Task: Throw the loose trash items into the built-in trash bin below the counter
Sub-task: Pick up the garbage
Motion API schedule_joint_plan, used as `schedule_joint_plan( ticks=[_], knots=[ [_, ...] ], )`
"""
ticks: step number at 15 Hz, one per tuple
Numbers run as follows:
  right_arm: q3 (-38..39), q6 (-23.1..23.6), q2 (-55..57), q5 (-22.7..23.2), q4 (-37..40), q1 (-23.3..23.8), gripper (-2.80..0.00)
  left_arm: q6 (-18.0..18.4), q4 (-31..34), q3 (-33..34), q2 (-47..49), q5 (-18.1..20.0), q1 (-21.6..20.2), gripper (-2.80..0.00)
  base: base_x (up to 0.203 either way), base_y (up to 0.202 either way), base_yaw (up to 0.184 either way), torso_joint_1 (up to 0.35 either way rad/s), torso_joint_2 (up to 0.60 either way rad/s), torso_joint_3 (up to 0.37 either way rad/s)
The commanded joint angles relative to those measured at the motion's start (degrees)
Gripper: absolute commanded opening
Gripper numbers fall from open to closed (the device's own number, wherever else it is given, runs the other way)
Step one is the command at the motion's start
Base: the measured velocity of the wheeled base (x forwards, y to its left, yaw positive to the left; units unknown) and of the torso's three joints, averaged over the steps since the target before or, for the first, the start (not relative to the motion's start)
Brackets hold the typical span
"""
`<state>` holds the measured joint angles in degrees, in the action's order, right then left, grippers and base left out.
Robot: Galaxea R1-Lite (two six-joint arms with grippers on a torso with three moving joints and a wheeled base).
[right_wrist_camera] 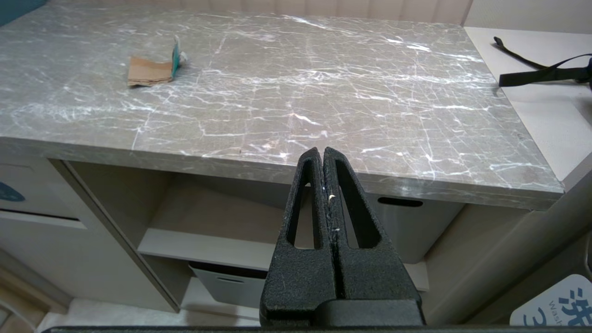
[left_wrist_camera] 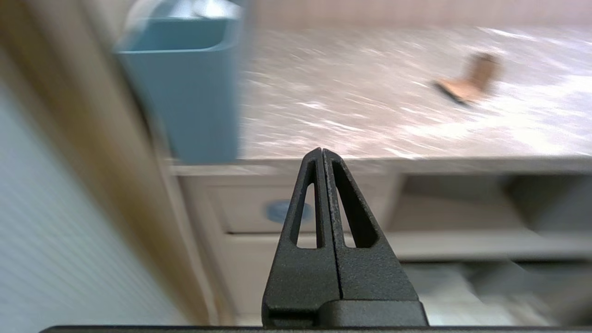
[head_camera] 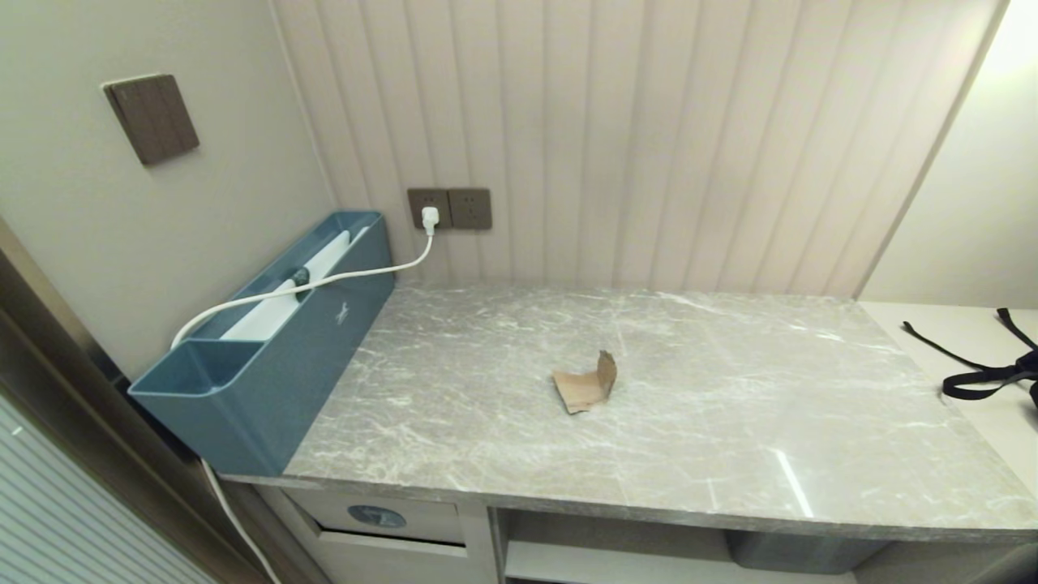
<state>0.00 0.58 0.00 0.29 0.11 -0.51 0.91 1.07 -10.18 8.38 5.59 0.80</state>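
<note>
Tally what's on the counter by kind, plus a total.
Cardboard scrap: 1
Blue box: 1
Total on the counter: 2
The white cable only runs over the box from the wall socket, so it is not counted.

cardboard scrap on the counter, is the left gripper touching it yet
Apart. The left wrist view shows the left gripper with fingers pressed shut, out in front of the counter edge, while the cardboard scrap lies far off on the marble.
</note>
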Motion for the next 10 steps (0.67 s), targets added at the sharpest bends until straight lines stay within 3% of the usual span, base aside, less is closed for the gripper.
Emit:
schedule_joint_plan(
  ticks=[1, 3, 6, 8, 10],
  knots=[
    [0.0, -0.23, -0.09, 0.04, -0.02, -0.02, -2.8, -1.36, -0.56, -5.94, 17.84, 5.41, 0.6, -2.8, 0.0, 0.0, 0.0, 0.0, 0.0, 0.0],
    [0.0, -0.23, -0.09, 0.06, -0.02, -0.02, -2.8, -2.35, -2.32, -9.29, 30.37, 11.66, 0.93, -2.8, 0.0, 0.0, 0.0, 0.0, 0.0, 0.0],
    [0.0, -0.3, -0.09, -0.01, -0.02, -0.02, -2.8, -3.11, -10.2, -12.82, 49.36, 17.59, 3.27, -2.8, 0.0, 0.0, 0.0, 0.0, 0.0, 0.0],
    [0.0, -0.32, -0.09, -0.03, -0.02, -0.02, -2.8, -3.27, -18.03, -15.98, 62.71, 18.64, 9.17, -2.8, 0.0, 0.0, 0.0, 0.0, 0.0, 0.0],
    [0.0, -0.32, -0.09, -0.03, -0.02, -0.02, -2.8, -4.06, -24.34, -21.05, 74.99, 17.29, 17.34, -2.8, 0.0, 0.0, 0.0, 0.0, 0.0, 0.0]
  ],
)
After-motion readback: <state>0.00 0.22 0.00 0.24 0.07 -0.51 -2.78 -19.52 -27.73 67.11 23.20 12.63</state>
